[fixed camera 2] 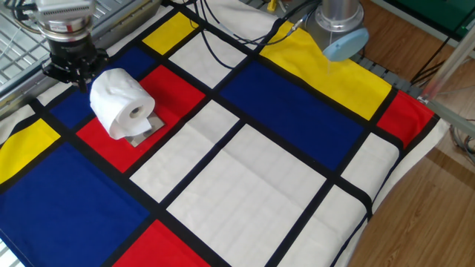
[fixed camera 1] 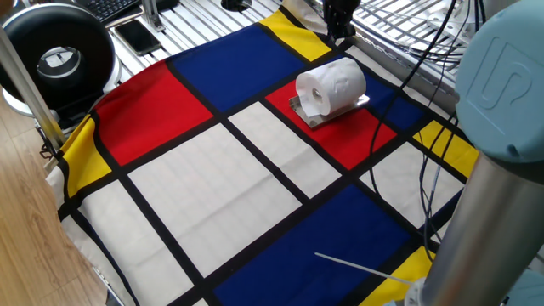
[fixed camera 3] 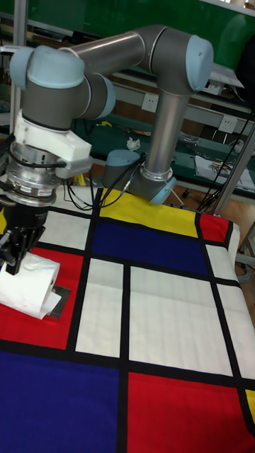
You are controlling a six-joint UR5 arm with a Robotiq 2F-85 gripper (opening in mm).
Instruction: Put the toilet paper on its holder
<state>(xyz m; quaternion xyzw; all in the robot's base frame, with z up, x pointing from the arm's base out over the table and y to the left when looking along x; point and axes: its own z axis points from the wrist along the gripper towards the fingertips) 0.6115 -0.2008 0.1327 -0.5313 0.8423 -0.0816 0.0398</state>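
Observation:
The toilet paper (fixed camera 1: 333,87) is a white roll lying on its side on a red patch of the checked cloth. It rests on the holder (fixed camera 1: 308,117), whose chrome plate sticks out beneath it. The other fixed view shows the toilet paper (fixed camera 2: 119,102) and a corner of the holder (fixed camera 2: 141,133). In the tall view the toilet paper (fixed camera 3: 30,285) hides most of the holder (fixed camera 3: 58,301). My gripper (fixed camera 2: 70,73) hangs just behind and above the roll, open and apart from it. It shows as well in one fixed view, gripper (fixed camera 1: 338,32), and in the tall view, gripper (fixed camera 3: 13,256).
A black round device (fixed camera 1: 58,59) and a phone (fixed camera 1: 136,36) lie at the far left corner. Black cables (fixed camera 1: 425,183) trail over the cloth's right side. The arm's base (fixed camera 2: 338,30) stands at the cloth's edge. A thin white strip sticks out from the arm near the front.

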